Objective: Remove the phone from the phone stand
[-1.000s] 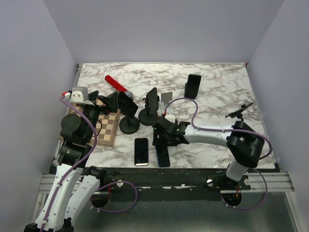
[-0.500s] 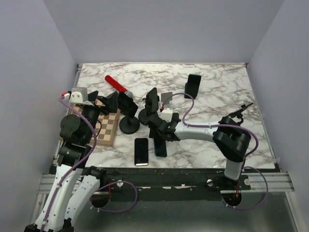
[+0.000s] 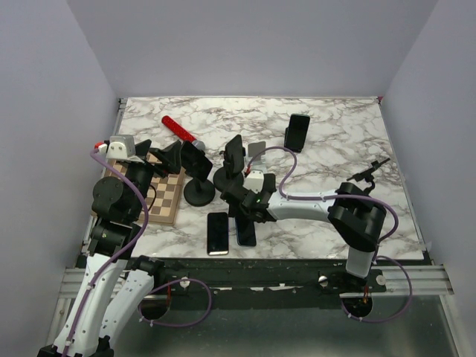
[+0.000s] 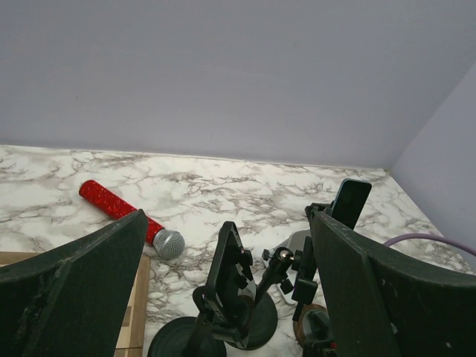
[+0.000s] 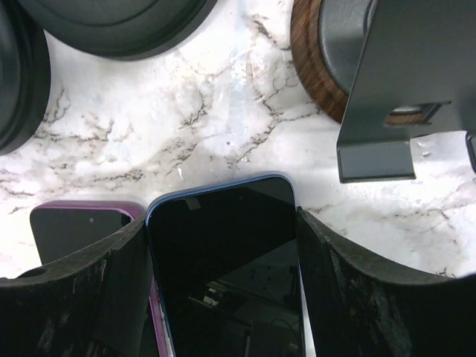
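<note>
Blue-edged black phone point(image 5: 223, 290) looks tilted, its gripped end still raised off the marble table point(image 5: 223, 119), off the wood-based stand point(image 5: 316, 67). Right gripper point(image 5: 221, 245) clasps its long edges; only release left. Left gripper point(image 4: 227, 245) spread wide, empty.

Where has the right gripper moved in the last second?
Yes: the right gripper went leftward, carrying the blue phone closer to the purple-cased phone, which lies still on the table.

The table point(image 3: 335, 141) looks like polished white marble, the blue-edged phone point(image 5: 227, 275) is glossy dark glass, the chessboard point(image 3: 168, 198) smooth wood, and the microphone handle point(image 4: 111, 204) rough, glittery red.
</note>
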Controlling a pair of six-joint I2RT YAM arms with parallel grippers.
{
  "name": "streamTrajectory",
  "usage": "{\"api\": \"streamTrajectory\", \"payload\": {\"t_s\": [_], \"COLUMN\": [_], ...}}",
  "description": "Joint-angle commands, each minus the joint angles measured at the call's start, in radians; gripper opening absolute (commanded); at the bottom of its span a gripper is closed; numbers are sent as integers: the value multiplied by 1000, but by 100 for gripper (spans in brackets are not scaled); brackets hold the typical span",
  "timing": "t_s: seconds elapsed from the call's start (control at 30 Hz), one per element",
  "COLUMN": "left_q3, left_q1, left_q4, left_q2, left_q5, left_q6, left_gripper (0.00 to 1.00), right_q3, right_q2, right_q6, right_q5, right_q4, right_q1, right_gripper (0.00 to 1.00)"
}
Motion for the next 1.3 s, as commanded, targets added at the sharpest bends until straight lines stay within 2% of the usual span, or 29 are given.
{"api": "streamTrajectory", "payload": {"t_s": [0.0, 0.07, 0.2, 0.5, 0.77, 1.27], "left_q3": [3, 2, 3, 3, 2, 2], "left_q1": [6, 6, 6, 6, 6, 6], "left_q4": [-4, -4, -4, -5, -4, -4], "left_q2": [-12, -13, -13, -11, -9, -5], "left_q5": [1, -5, -1, -6, -4, 1], "left_q6": [5, 5, 5, 5, 5, 2], "left_gripper": [98, 98, 99, 99, 98, 98], "right_q3": [-47, -48, -57, -46, -62, -176], "right_q2": [18, 23, 15, 8, -36, -148], "right_q6": [45, 51, 53, 21, -10, -33], "right_q5": [-64, -73, -72, -57, -89, -316], "right_q4": [-42, -41, -30, -24, 16, 198], "right_q1": [21, 21, 21, 20, 20, 30], "right_gripper": [43, 48, 71, 94, 96, 94]}}
